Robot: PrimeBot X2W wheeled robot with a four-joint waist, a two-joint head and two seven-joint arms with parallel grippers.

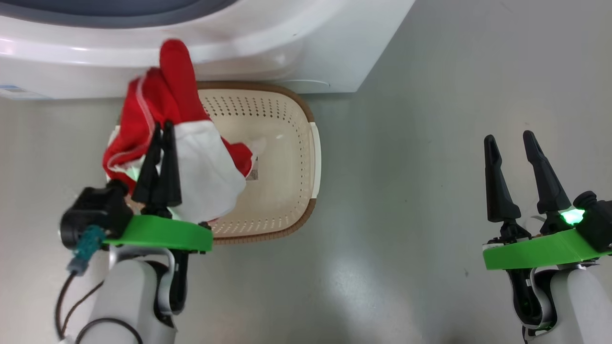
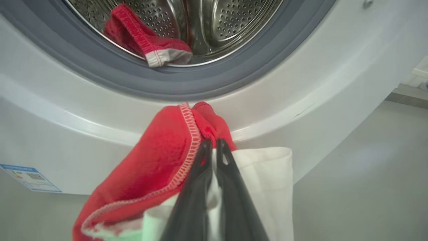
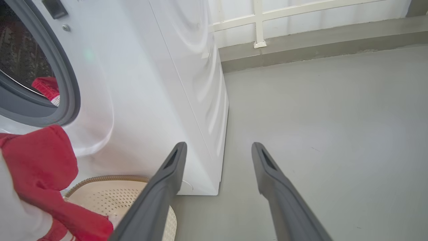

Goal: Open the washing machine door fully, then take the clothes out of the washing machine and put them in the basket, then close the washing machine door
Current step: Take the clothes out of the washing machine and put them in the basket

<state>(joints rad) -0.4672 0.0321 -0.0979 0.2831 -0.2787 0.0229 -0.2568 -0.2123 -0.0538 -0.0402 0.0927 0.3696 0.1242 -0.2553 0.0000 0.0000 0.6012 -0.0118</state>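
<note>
Grey floor [image 1: 406, 239], white washing machine [image 1: 334, 48], basket [image 1: 287, 191] just in front.
Your left gripper [image 1: 161, 128] pinches a red-and-white garment [image 1: 143, 110] above the basket's left edge; your right gripper [image 1: 509, 138] hangs wide, empty; another red garment [image 2: 143, 40] lies inside the machine.

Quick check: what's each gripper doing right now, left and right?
Left gripper: closed, fingers pinching a red and white garment.
Right gripper: open, holding nothing.

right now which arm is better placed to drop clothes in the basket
Left. The left gripper is shut on a red and white garment hanging over the basket; the right gripper is open, empty, off aside.
</note>
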